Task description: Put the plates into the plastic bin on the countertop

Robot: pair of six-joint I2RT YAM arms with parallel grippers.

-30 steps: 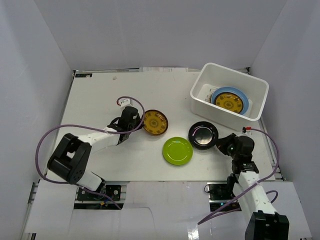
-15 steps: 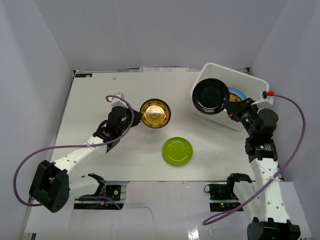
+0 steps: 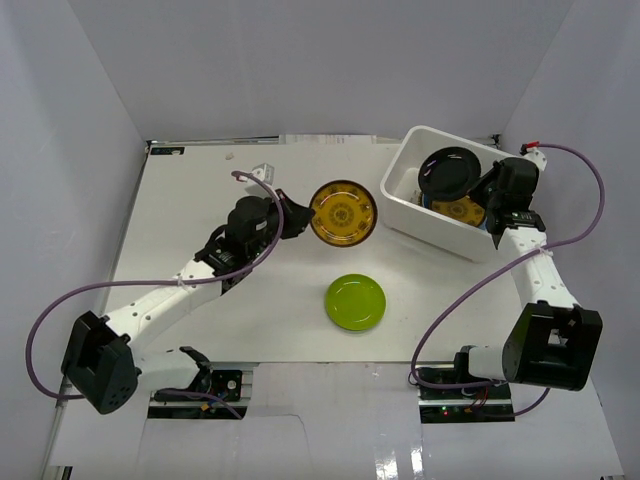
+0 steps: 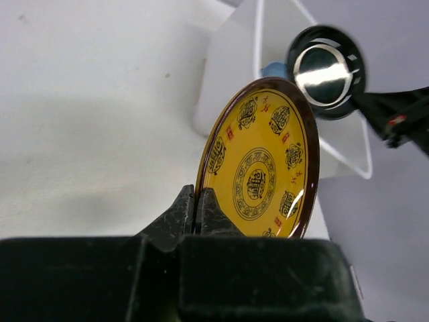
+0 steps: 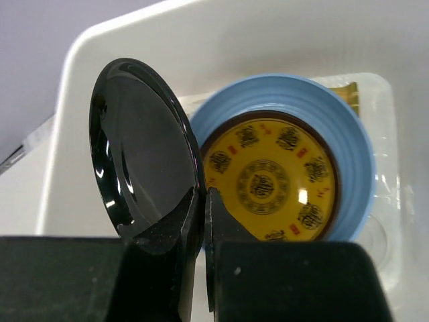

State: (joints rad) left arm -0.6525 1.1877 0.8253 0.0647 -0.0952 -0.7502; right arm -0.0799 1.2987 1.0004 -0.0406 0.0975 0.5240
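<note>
Holding the glossy black plate (image 5: 144, 147) on edge, your right claw (image 5: 201, 201) was pinched tight on its lower rim. The plate stood up from the tips, over the open mouth of the plastic bin (image 5: 87, 40). Just beyond and below those tips lay the light blue plate (image 5: 355, 154) with a patterned yellow plate (image 5: 268, 178) nested in it, both flat on the bin floor.

To do this step well, you needed to roll the wrist until the black plate was nearer flat. Then you needed to lower it close over the nested pair, and only then part the claw. Released on edge, it would probably have clattered down or ended up leaning against the wall.

Your left claw (image 4: 198, 201) was likewise clamped on the rim of the brown-rimmed plate (image 4: 258, 178), which rose tilted from its tips, lifted off the tabletop (image 3: 200, 200). The bin's wall was ahead of it. You did best to keep that claw short of the bin until the right arm had let go and backed out, since both would have crowded the same opening.

The lime green plate (image 3: 355, 302) lay flat on the tabletop, off to the side of the left claw and well apart from both, waiting its turn
</note>
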